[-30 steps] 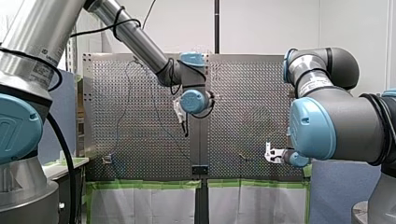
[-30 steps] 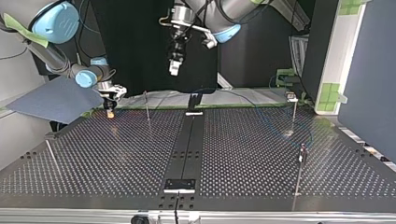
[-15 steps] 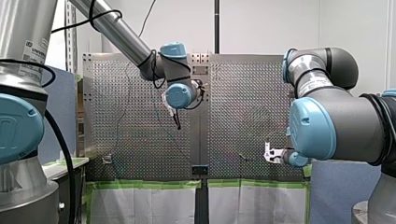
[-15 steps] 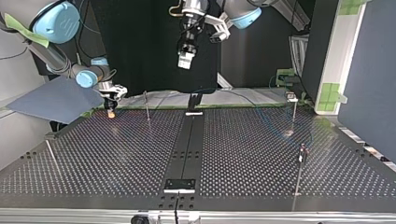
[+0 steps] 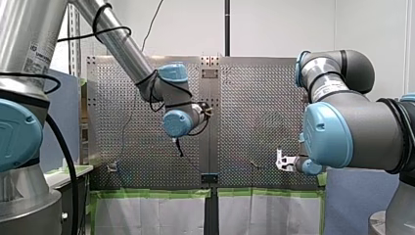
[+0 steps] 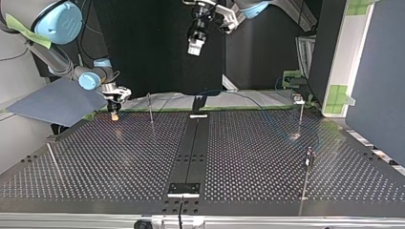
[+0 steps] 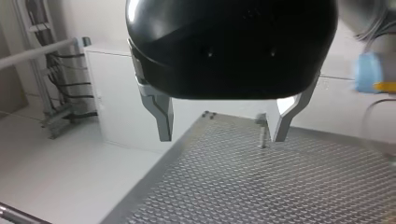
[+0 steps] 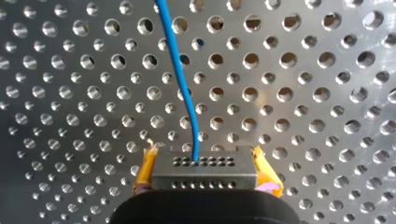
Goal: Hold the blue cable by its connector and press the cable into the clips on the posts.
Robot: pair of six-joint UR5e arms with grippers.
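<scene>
The blue cable [image 8: 180, 70] looks thin, light and floppy; its rigid connector [image 8: 204, 173] is the hold point, clamped in the right jaws; the left jaws gape empty.

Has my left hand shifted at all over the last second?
Yes. In the top view my left hand has moved further from the table and drifted toward the view's right, now roughly in line with the black centre strip.
</scene>
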